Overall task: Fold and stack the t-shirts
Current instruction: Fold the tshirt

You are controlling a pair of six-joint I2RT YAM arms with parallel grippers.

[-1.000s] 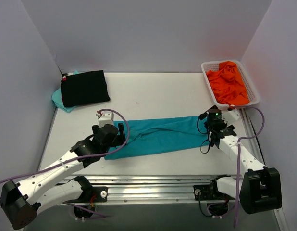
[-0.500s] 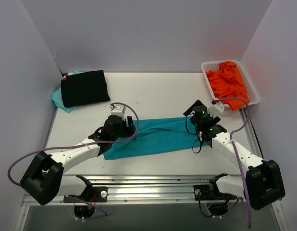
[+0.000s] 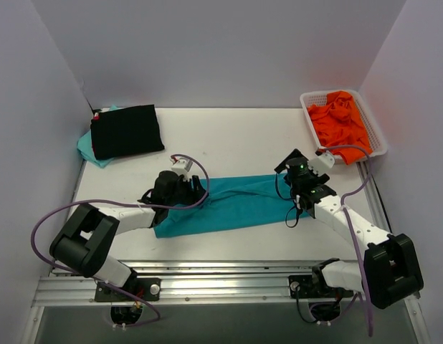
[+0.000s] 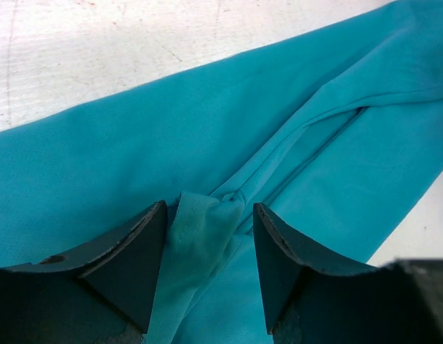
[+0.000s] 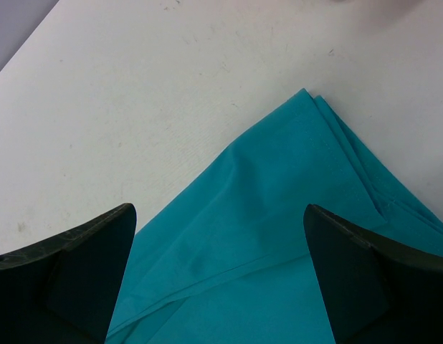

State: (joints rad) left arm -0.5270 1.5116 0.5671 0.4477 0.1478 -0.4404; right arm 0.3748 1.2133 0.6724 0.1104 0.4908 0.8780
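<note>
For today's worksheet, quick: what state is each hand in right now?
Left hand: open, a fold of the teal t-shirt between its fingers.
Right hand: open wide, holding nothing.

Shirt (image 3: pixel 229 204) mid-table; stack (image 3: pixel 125 131) far-left; basket (image 3: pixel 375 136) far-right, apparently full.

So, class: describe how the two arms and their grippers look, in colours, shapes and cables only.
Both arms have white link shells with bulky black joint housings. A lilac cable loops loosely along each. The left gripper and right gripper have dark, wedge-shaped fingers with flat inner faces. A small green light glows near the right arm's wrist. A small white block sits at the left arm's wrist. No lettering is legible.
</note>
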